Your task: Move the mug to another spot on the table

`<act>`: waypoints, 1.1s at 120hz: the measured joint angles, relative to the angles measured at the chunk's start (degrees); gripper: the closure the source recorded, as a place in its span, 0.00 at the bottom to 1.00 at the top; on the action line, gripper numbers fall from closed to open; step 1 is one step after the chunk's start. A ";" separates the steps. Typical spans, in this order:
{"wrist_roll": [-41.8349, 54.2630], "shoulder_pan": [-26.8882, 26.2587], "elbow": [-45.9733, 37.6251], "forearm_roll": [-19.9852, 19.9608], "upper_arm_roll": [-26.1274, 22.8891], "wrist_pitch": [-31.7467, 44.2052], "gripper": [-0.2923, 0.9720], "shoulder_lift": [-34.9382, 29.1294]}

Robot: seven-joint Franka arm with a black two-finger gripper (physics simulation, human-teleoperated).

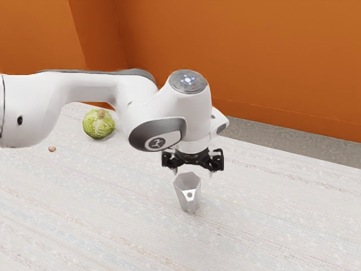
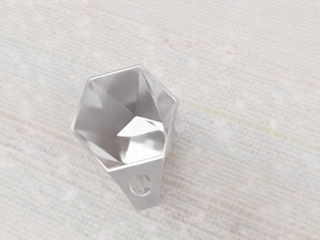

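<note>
- Found the black two-finger gripper (image 1: 193, 170) poised just over the shiny silver faceted mug (image 1: 188, 193), fingers spread wider than the rim and pinching nothing.
- Saw no contact between fingertips and mug in the exterior view.
- Located the mug upright on the pale woven-textured table (image 1: 282, 214), near the middle, well apart from the round green cabbage (image 1: 99, 123) and the small brown speck (image 1: 52, 149) toward the exterior view's left.
- Looked straight down into the mug's open mouth (image 2: 125, 120) in the wrist view, with the flat handle tab and its round hole (image 2: 142, 185) jutting from one side.
- Judged the step in hand as the approach: lined up above the mug, grasp not yet made.
- Judged the next move to call for a straight descent, one finger on each side of the wall or rim, then a firm squeeze before any lift.
- Reckoned the slick, angled facets likely to slip unless met flat.
</note>
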 joint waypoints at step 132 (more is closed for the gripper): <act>-31.48 -1.88 -0.42 3.80 6.16 12.81 0.26 18.73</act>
